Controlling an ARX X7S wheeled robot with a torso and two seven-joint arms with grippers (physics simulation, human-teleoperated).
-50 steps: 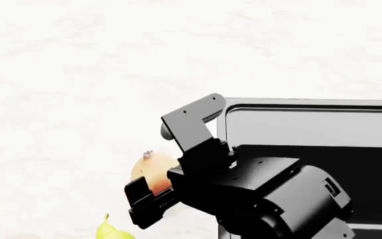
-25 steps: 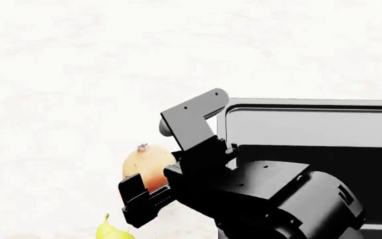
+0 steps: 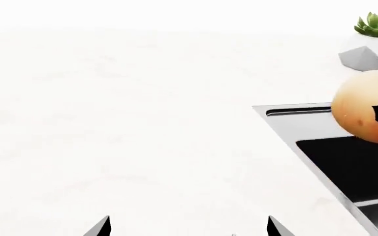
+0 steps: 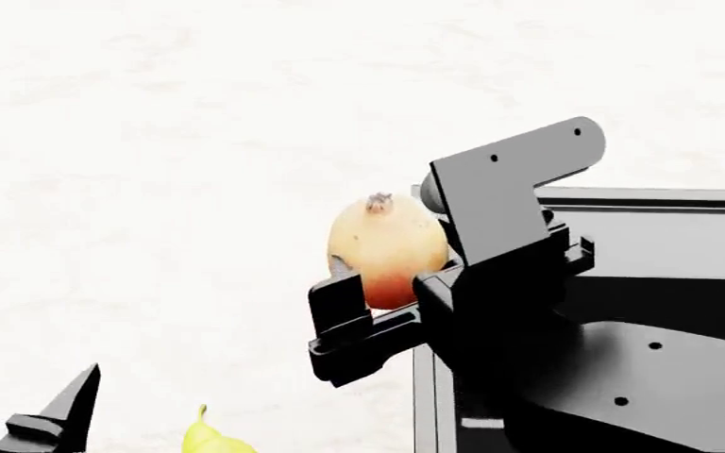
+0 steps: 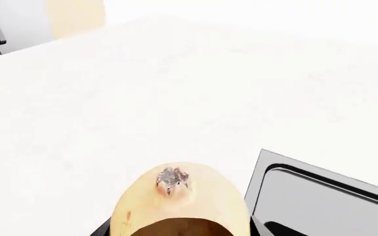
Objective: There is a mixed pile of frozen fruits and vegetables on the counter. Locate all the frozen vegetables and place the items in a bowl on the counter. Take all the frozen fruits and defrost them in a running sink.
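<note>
Golden-orange round fruit (image 4: 388,253) sits clamped in my right gripper (image 4: 395,288), up off the counter (image 4: 148,189), just left of the sink (image 4: 665,236). Next I carry it right, over the basin. My left gripper (image 3: 187,227) is spread apart, empty.

The white counter (image 4: 161,142) carries a yellow pear (image 4: 215,438) and a grey faceted planter (image 3: 365,56).

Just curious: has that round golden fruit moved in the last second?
Yes. The round golden fruit, held in the right tool, has risen and shifted toward the sink rim.
</note>
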